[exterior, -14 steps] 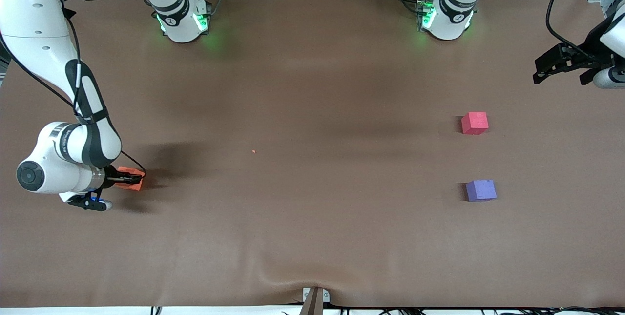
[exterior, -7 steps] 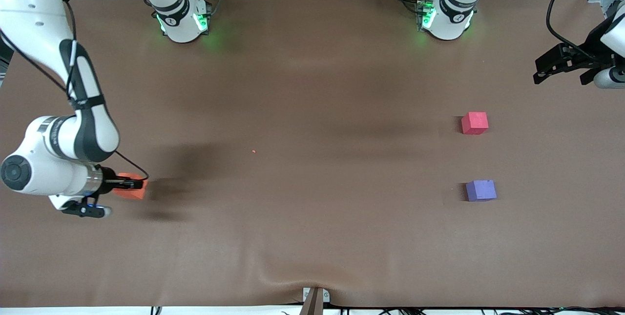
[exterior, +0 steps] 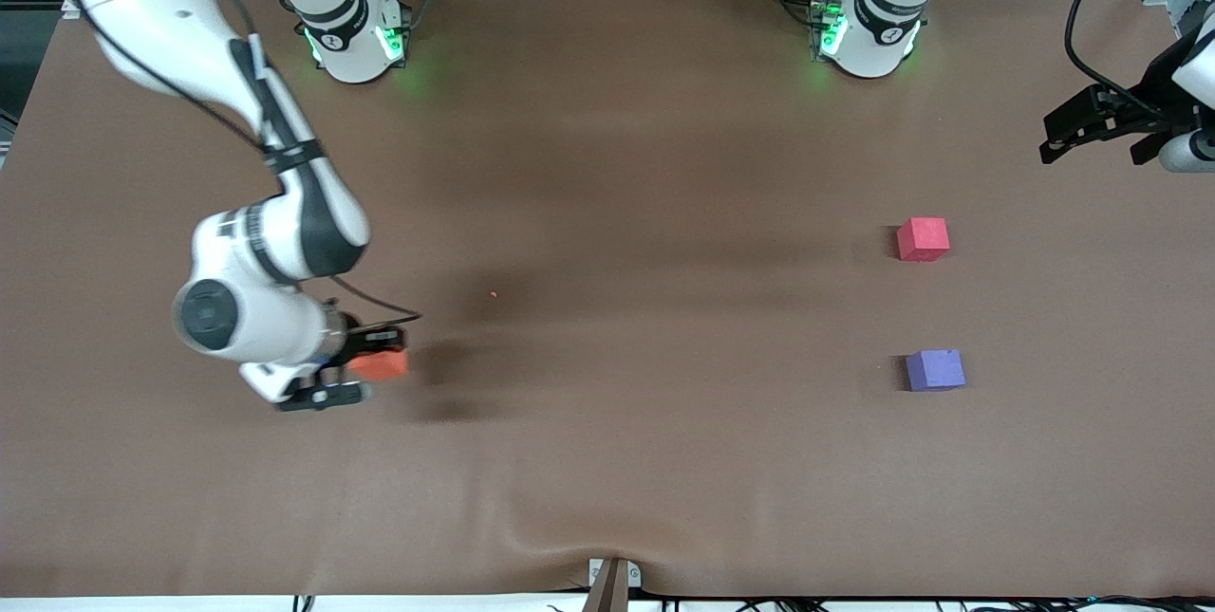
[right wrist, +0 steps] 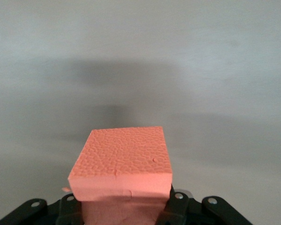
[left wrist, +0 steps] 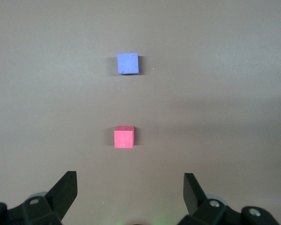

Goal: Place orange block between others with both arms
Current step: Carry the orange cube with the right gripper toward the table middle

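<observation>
The right arm [exterior: 275,213] comes from its base at the back edge of the tabletop [exterior: 607,460], sweeps out toward its own end of the table, then bends down at the elbow so that the wrist points nearly straight down at the table. The right gripper [exterior: 380,353] is pinched on the orange block [exterior: 382,364], which it carries well above the brown surface, over the part of the tabletop that lies toward the right arm's end and somewhat toward the front edge. In the right wrist view the orange block [right wrist: 122,164] sits squarely between the black fingers [right wrist: 175,206], its pebbled top face level, with its shadow on the cloth below.

The left arm waits, its forearm hanging in over the table's edge at the left arm's end, near the back corner. The left gripper [exterior: 1101,128] is spread wide and holds nothing; in the left wrist view its two fingertips [left wrist: 68,187] stand far apart.

The pinkish-red cube [exterior: 923,239] and the purple-blue cube [exterior: 935,370] rest on the tabletop toward the left arm's end, well apart from each other, the purple-blue one nearer the front edge. Both also show in the left wrist view, pinkish-red [left wrist: 123,137] and purple-blue [left wrist: 128,63], in line with a bare gap between them.
</observation>
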### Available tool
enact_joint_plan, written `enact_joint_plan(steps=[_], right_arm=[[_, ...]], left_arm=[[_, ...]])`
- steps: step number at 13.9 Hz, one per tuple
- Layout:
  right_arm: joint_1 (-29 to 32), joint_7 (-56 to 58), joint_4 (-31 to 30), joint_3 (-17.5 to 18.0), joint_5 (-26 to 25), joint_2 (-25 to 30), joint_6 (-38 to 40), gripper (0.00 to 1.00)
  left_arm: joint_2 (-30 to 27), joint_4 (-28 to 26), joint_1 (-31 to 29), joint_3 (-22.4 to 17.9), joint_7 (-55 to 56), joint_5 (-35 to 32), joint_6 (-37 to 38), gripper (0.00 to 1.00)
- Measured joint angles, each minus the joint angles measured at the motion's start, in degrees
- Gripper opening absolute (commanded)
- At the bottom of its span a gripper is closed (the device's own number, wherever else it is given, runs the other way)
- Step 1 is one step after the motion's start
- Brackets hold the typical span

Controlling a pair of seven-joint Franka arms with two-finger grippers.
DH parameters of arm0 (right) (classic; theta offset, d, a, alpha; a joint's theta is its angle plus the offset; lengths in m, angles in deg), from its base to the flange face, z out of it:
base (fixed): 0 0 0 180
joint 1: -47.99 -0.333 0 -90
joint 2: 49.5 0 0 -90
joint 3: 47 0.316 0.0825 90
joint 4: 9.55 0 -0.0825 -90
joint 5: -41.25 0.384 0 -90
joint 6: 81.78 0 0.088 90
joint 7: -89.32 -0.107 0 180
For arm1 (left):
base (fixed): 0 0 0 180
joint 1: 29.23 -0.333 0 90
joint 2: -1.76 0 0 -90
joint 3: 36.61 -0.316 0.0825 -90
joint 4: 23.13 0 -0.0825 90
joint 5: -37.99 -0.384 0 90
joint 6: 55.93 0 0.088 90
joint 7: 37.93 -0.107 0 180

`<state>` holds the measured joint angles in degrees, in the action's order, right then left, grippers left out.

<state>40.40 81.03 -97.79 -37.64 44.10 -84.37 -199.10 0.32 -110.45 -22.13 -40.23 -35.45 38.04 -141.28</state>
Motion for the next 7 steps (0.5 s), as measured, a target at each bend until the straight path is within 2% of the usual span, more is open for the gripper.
enact_joint_plan(steps=[7], right_arm=[[-15.54, -16.83, 0.0, 0.18, 0.64, -0.5, -0.12, 0.0]], left_arm=[[0.0, 0.0, -0.43, -0.01, 0.0, 0.0, 0.0, 1.0]])
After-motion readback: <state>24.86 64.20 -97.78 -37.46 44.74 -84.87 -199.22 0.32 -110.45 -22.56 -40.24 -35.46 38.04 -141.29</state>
